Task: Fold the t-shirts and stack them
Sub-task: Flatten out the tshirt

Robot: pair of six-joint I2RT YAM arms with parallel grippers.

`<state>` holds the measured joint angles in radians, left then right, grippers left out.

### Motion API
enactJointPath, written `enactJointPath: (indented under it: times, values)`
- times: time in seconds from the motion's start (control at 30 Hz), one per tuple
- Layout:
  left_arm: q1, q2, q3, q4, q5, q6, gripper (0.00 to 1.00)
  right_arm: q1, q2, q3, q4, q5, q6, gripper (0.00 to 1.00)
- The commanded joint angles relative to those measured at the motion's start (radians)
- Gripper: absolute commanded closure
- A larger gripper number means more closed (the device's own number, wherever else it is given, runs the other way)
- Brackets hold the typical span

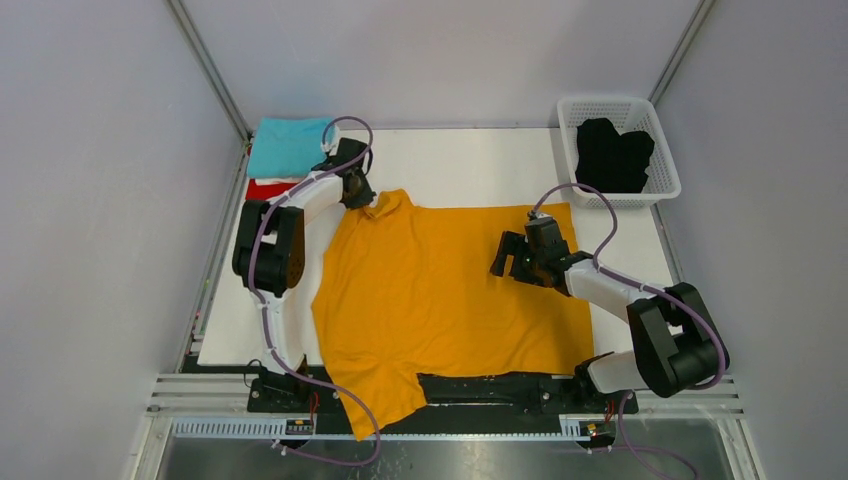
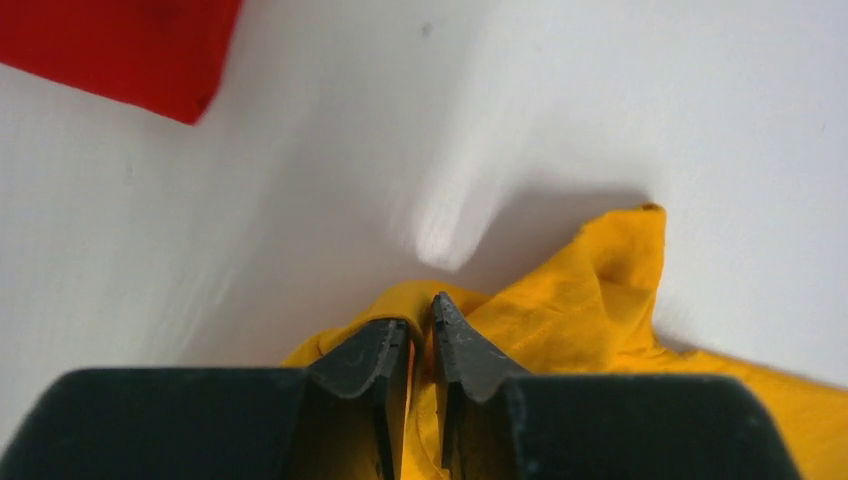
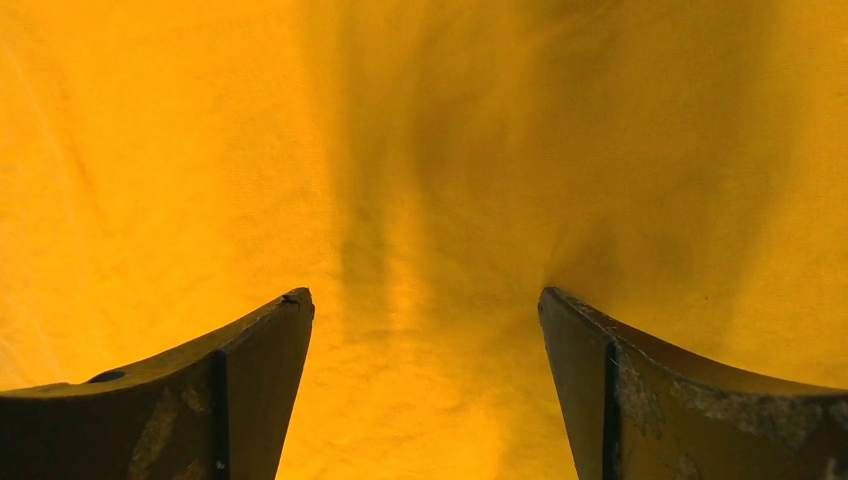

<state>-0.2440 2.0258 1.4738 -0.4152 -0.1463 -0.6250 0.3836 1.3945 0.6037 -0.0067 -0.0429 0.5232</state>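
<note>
The orange-yellow t-shirt (image 1: 440, 290) lies spread over the middle of the white table, one sleeve hanging off the near edge. My left gripper (image 1: 358, 190) is at its far left corner, shut on a fold of the orange-yellow cloth (image 2: 560, 300); the left wrist view shows my left gripper (image 2: 424, 318) with cloth between its tips. My right gripper (image 1: 512, 258) is open above the shirt's right half, the jaws wide apart over flat cloth (image 3: 424, 200) and holding nothing. A folded teal t-shirt (image 1: 287, 147) lies on a red one (image 1: 268, 188) at the far left. A black t-shirt (image 1: 613, 153) is in the basket.
The white mesh basket (image 1: 668, 165) stands at the far right corner. The red shirt's corner (image 2: 130, 50) shows in the left wrist view, close to my left gripper. Grey walls enclose the table on three sides. Bare white table (image 1: 470, 165) lies behind the shirt.
</note>
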Motion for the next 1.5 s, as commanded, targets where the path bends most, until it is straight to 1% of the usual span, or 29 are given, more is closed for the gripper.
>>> enactJointPath:
  times: [0.0, 0.07, 0.1, 0.13, 0.2, 0.27, 0.33, 0.37, 0.4, 0.47, 0.5, 0.53, 0.6, 0.7, 0.8, 0.9, 0.97, 1.03, 1.13, 1.2, 1.23, 1.3, 1.33, 1.37, 1.47]
  values:
    - [0.046, -0.004, 0.074, -0.048, -0.113, -0.114, 0.86, 0.003, 0.025, 0.030, -0.110, 0.089, -0.016, 0.08]
    - [0.087, 0.003, 0.082, -0.044, -0.104, -0.199, 0.85, 0.003, 0.036, 0.040, -0.125, 0.089, -0.016, 0.08]
    - [0.109, 0.010, 0.092, -0.039, -0.086, -0.235, 0.82, 0.003, 0.043, 0.044, -0.134, 0.090, -0.014, 0.09]
    - [0.126, 0.022, 0.110, -0.030, -0.060, -0.255, 0.76, 0.003, 0.050, 0.051, -0.142, 0.088, -0.015, 0.09]
    - [0.139, 0.061, 0.184, -0.034, -0.017, -0.250, 0.71, 0.003, 0.060, 0.059, -0.151, 0.082, -0.015, 0.09]
    - [0.136, 0.107, 0.288, -0.081, 0.007, -0.218, 0.65, 0.003, 0.066, 0.062, -0.155, 0.080, -0.017, 0.09]
    - [0.131, 0.116, 0.350, -0.130, -0.001, -0.193, 0.53, 0.003, 0.062, 0.065, -0.158, 0.083, -0.019, 0.09]
    - [0.131, 0.101, 0.346, -0.133, 0.002, -0.184, 0.50, 0.004, 0.059, 0.065, -0.159, 0.083, -0.019, 0.09]
    - [0.126, 0.071, 0.319, -0.114, 0.007, -0.172, 0.44, 0.003, 0.056, 0.065, -0.158, 0.083, -0.019, 0.09]
    - [0.113, -0.007, 0.232, -0.042, 0.044, -0.131, 0.27, 0.003, 0.047, 0.064, -0.156, 0.081, -0.020, 0.08]
    - [0.101, -0.046, 0.169, 0.000, 0.069, -0.106, 0.09, 0.003, 0.042, 0.065, -0.155, 0.079, -0.020, 0.08]
    - [0.087, -0.078, 0.135, 0.029, 0.100, -0.071, 0.02, 0.003, 0.039, 0.064, -0.154, 0.074, -0.020, 0.08]
    - [0.061, -0.119, 0.089, 0.040, 0.190, 0.011, 0.01, 0.003, 0.034, 0.064, -0.153, 0.069, -0.021, 0.08]
    - [0.025, -0.125, 0.045, 0.034, 0.257, 0.100, 0.01, 0.002, 0.026, 0.058, -0.154, 0.066, -0.023, 0.08]
    - [0.018, -0.074, 0.069, -0.026, 0.238, 0.143, 0.01, 0.002, 0.014, 0.050, -0.152, 0.065, -0.023, 0.08]
    - [0.018, 0.010, 0.156, -0.094, 0.190, 0.192, 0.01, 0.002, 0.006, 0.046, -0.144, 0.060, -0.024, 0.08]
    - [0.018, 0.087, 0.258, -0.147, 0.194, 0.220, 0.03, 0.003, 0.005, 0.042, -0.142, 0.058, -0.023, 0.08]
    - [0.016, 0.162, 0.339, -0.189, 0.234, 0.240, 0.06, 0.003, 0.005, 0.042, -0.141, 0.057, -0.026, 0.08]
    - [0.003, 0.215, 0.375, -0.194, 0.272, 0.264, 0.09, 0.003, 0.007, 0.041, -0.140, 0.060, -0.028, 0.08]
    - [-0.004, 0.235, 0.389, -0.185, 0.271, 0.277, 0.14, 0.003, 0.006, 0.042, -0.141, 0.060, -0.029, 0.08]
    - [-0.004, 0.246, 0.402, -0.187, 0.269, 0.280, 0.19, 0.003, 0.007, 0.042, -0.140, 0.058, -0.029, 0.08]
    - [-0.004, 0.270, 0.432, -0.211, 0.267, 0.285, 0.37, 0.003, 0.005, 0.041, -0.140, 0.055, -0.029, 0.08]
    - [-0.004, 0.273, 0.437, -0.211, 0.264, 0.286, 0.54, 0.003, 0.003, 0.041, -0.140, 0.056, -0.029, 0.08]
    - [-0.004, 0.271, 0.437, -0.206, 0.263, 0.287, 0.65, 0.003, 0.003, 0.041, -0.140, 0.057, -0.029, 0.08]
    - [-0.005, 0.242, 0.434, -0.183, 0.259, 0.303, 0.94, 0.003, 0.001, 0.039, -0.141, 0.058, -0.031, 0.08]
